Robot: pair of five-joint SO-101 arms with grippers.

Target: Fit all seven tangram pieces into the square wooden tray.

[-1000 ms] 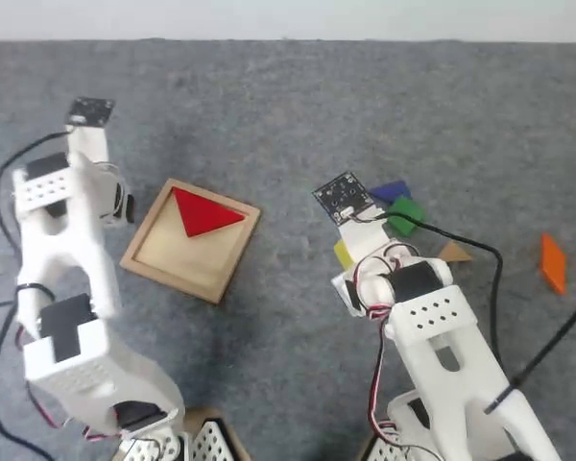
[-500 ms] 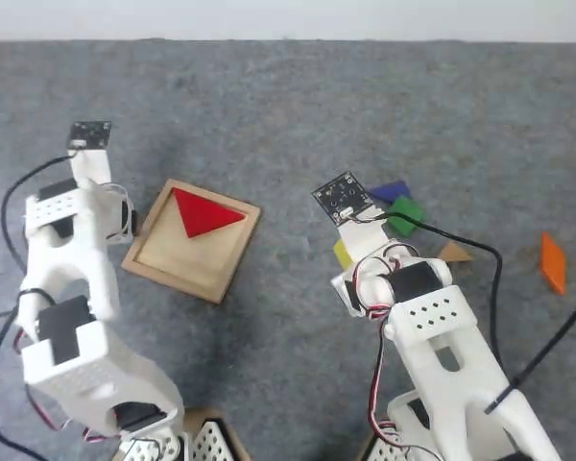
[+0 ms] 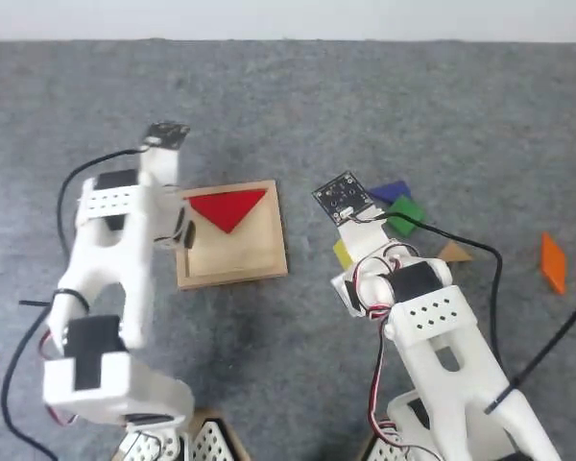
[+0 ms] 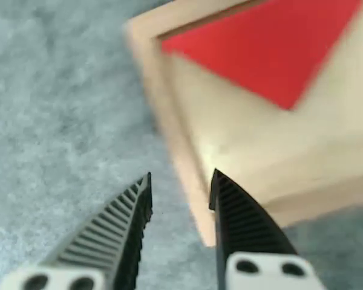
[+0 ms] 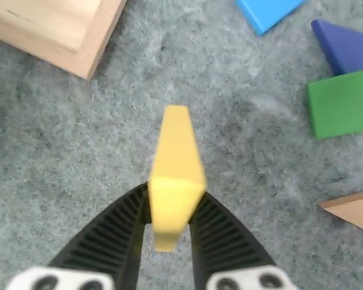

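Yellow piece [image 5: 175,181] pinched between right jaws.

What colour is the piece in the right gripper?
Yellow piece, held in the right gripper; clearest in the right wrist view.

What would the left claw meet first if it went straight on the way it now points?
Probably the side rim of the wooden tray, which lies in the gap of the open left claw. The red triangle sits farther on, inside. How high the claw hangs over the rim is unclear.
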